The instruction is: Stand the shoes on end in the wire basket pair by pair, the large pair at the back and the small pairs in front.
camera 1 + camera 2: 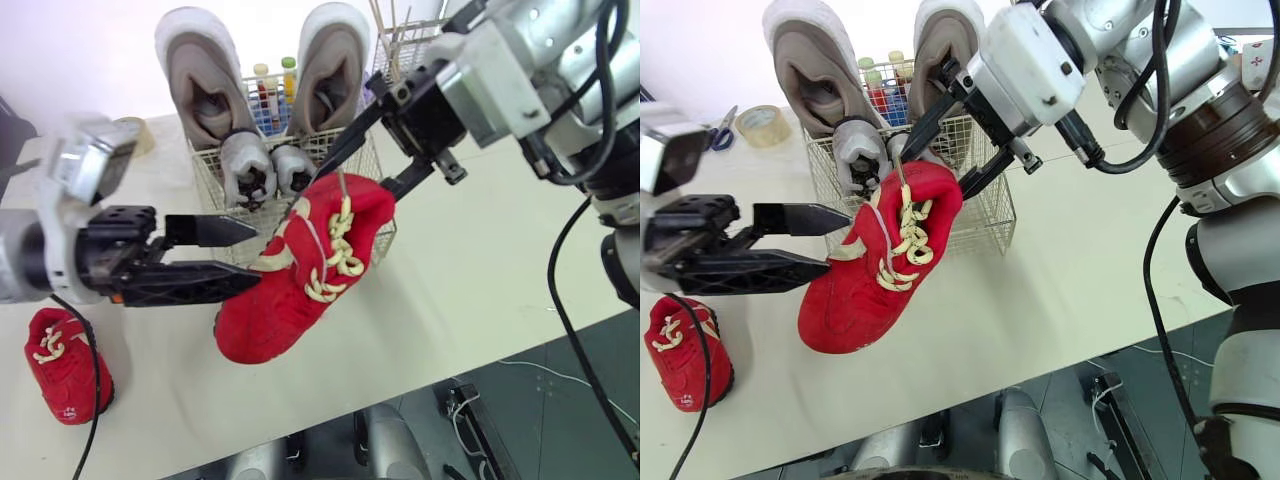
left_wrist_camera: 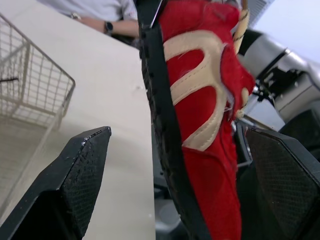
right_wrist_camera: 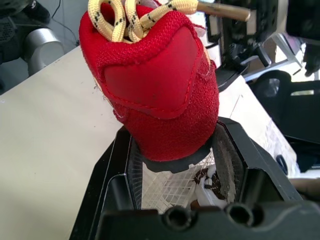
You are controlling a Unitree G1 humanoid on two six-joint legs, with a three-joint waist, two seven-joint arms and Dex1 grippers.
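While your R gripper (image 1: 358,180) clamps the red cream-laced sneaker (image 1: 300,270) by its heel, L gripper (image 1: 255,258) moves wide open toward it.

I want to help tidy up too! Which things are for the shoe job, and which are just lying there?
For the job: held red shoe, red shoe on table, big grey shoes, small grey shoes, wire basket.
Just lying about: tape roll, scissors, bottles.
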